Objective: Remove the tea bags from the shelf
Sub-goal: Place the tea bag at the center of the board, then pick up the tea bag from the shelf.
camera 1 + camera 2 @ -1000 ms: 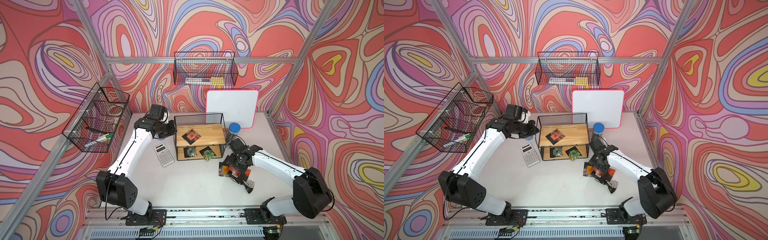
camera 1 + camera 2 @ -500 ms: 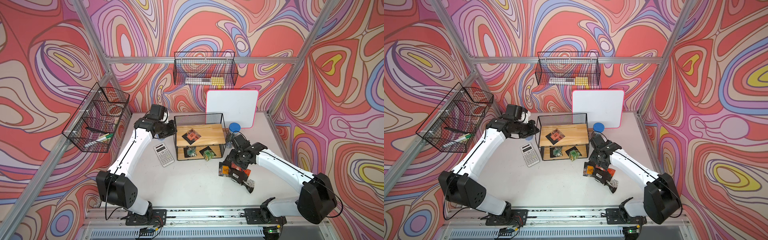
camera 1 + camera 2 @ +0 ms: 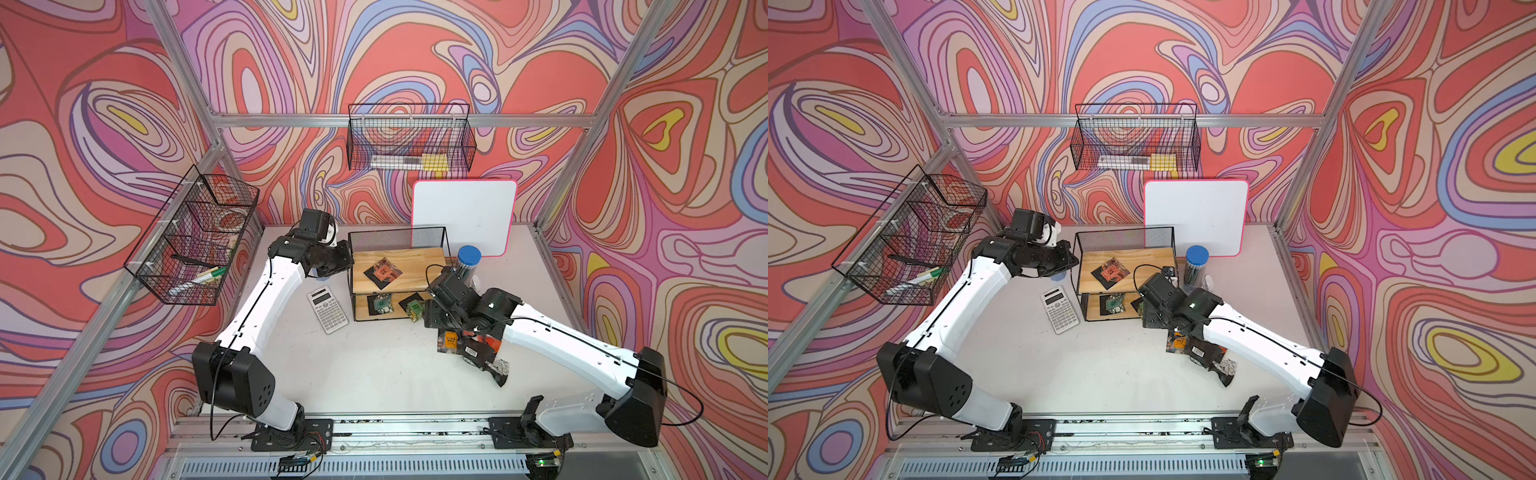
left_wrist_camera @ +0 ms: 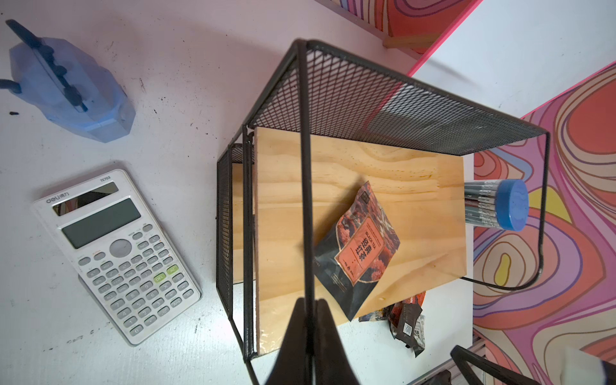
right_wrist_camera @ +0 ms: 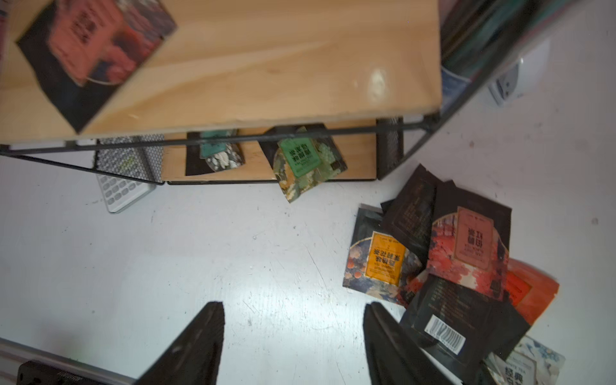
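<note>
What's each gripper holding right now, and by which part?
The left gripper is shut on the shelf, pinching the top wire of its side frame. The right gripper is open and holds nothing.

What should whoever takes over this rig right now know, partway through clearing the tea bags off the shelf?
Left gripper: jaws shut on the top wire of the shelf.
Right gripper: jaws open, empty, above the table in front of the shelf.
Done: a pile of tea bags lies on the table beside the shelf.
Left: the red tea bag on the top board; on the lower board the teal tea bag and the green tea bag, which overhangs the front edge.
</note>
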### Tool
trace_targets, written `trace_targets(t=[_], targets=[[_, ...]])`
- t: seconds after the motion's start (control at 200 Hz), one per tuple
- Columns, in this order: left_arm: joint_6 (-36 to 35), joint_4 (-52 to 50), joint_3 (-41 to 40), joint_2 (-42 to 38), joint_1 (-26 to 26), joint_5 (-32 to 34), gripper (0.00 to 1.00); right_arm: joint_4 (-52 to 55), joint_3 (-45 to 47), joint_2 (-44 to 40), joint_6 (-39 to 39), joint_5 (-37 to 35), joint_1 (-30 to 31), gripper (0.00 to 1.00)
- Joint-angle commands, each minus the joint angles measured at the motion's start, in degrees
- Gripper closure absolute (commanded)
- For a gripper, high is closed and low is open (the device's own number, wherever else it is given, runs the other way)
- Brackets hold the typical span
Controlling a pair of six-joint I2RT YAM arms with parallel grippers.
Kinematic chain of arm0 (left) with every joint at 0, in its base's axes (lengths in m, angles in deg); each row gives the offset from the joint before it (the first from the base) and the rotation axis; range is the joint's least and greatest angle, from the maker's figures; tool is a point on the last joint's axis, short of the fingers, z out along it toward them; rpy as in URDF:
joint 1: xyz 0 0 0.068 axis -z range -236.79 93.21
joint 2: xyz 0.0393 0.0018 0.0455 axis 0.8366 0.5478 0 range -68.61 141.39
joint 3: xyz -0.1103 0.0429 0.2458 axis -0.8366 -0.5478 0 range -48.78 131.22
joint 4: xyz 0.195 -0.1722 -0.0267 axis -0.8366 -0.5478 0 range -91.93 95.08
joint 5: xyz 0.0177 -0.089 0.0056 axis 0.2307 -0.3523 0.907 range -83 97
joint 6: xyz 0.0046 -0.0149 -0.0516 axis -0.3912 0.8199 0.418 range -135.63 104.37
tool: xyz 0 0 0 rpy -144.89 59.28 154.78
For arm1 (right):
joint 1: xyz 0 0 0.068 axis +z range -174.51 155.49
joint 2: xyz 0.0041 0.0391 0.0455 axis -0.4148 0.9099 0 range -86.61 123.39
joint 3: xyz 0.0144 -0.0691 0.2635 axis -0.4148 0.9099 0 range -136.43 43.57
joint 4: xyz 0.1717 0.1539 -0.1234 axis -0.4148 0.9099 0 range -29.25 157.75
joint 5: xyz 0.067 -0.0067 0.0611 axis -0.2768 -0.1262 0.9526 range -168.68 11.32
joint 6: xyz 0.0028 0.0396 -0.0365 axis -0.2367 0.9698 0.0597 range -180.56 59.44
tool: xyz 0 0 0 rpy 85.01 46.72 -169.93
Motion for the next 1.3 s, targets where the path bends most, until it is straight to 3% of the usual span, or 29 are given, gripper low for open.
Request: trace_targets(t=[0.0,0.225,0.531,0.751,1.016,1.207,1.297], targets=[[1.1,0.7,0.8,-0.3,-0.2,0.0,1.0,0.2,-8.0,5.3,-8.3,-0.9,0.1,0.28],[1.4,0.8,0.7,-0.3,-0.2,0.0,1.0,6.3,-29.1,21.5,-17.5,0.4,0.1,0.12],[1.2,1.0,0.5,-0.3,-0.2,0.1,1.0,9.6,-45.5,36.7,-21.4,0.4,-0.1,0.1],[1.3,0.9,0.6,0.0,-0.2,-0.2,1.0,10.2,-51.1,42.6,-21.3,1.4,-1.5,0.09],[1.2,0.9,0.7,0.1,-0.2,-0.1,1.0,10.0,-50.5,44.5,-21.0,3.2,-2.3,0.13],[1.3,1.0,0.9,0.1,-0.2,-0.2,1.0,9.8,-47.7,43.9,-19.8,3.9,-2.9,0.22],[1.3,1.1,0.9,0.2,-0.2,-0.2,1.0,10.3,-47.1,43.9,-19.2,4.0,-3.3,0.3]])
